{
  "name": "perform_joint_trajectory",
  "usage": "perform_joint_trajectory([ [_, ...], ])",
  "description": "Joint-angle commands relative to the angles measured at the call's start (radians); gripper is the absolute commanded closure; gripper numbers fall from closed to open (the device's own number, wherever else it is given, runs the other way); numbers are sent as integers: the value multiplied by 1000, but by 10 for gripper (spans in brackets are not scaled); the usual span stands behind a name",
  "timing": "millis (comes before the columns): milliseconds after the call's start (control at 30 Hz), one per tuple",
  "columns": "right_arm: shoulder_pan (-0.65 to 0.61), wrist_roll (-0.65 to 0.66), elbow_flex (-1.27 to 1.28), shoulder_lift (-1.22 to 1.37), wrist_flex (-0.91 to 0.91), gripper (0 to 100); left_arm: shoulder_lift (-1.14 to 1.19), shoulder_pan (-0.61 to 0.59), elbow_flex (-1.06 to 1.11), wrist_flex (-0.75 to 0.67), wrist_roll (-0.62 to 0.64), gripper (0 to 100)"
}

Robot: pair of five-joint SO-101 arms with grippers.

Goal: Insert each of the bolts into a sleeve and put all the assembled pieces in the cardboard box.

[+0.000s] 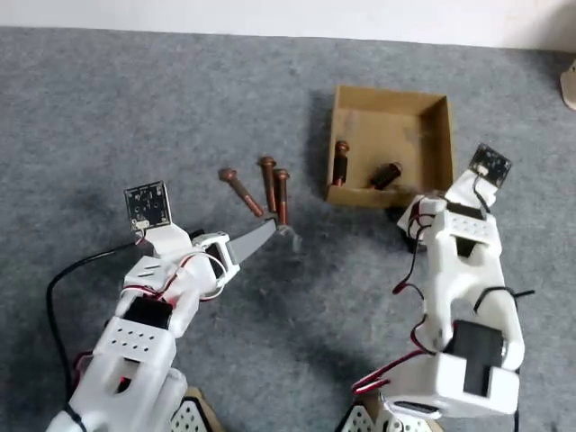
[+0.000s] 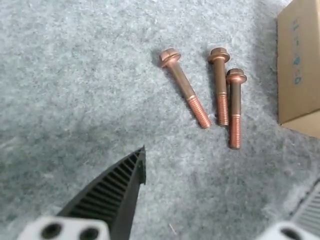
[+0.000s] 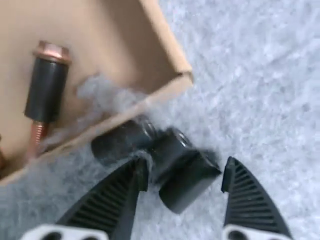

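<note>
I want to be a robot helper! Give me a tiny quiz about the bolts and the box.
1. How many loose bolts lie on the carpet?
2. True or false: the cardboard box is empty.
3. The black sleeves at the right gripper lie: A) inside the box, B) outside it, beside its wall, C) on top of the bolts.
Key: 1) three; 2) false, two assembled pieces lie in it; 3) B.
</note>
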Motion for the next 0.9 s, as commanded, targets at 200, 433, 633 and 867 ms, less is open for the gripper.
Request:
perform_joint_trajectory([
  [200,5,0,-77,97,58,822,-16,-1,-5,2,-2,543],
  [433,-7,12,-77,90,99,996,-16,-1,-5,2,-2,543],
  [633,-113,164,-79,64,205,993,-16,1,-5,2,-2,543],
  [867,-180,222,42,-162,160,993,-16,1,-5,2,-2,543],
])
